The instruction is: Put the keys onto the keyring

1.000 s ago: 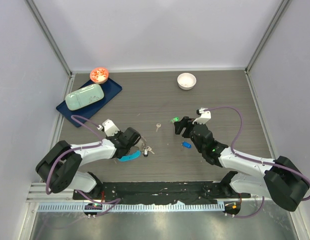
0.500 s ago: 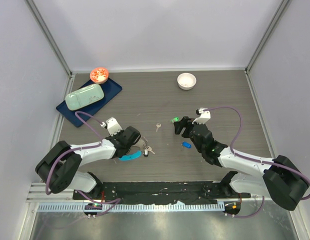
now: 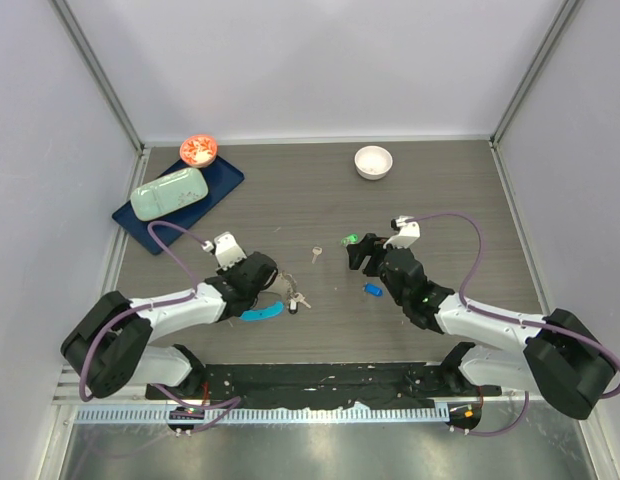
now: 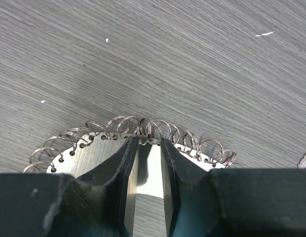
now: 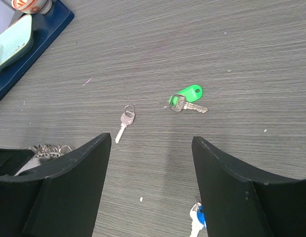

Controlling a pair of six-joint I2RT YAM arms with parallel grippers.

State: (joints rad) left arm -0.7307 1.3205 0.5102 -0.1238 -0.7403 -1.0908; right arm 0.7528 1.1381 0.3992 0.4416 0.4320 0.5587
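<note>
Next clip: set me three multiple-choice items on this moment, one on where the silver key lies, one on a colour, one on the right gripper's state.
1. Where does the plain silver key lie?
A. in the white bowl
B. on the bare table
C. on the blue tray

2. What colour is the head of the key nearest it in the right wrist view?
A. green
B. red
C. yellow

3. How does the right gripper stand?
A. shut on a key
B. shut on the bowl
C. open, holding nothing

Answers:
1 B: it rests directly on the wood grain.
2 A: the green key lies just to its right.
3 C: its fingers are spread wide, with only table between them.
</note>
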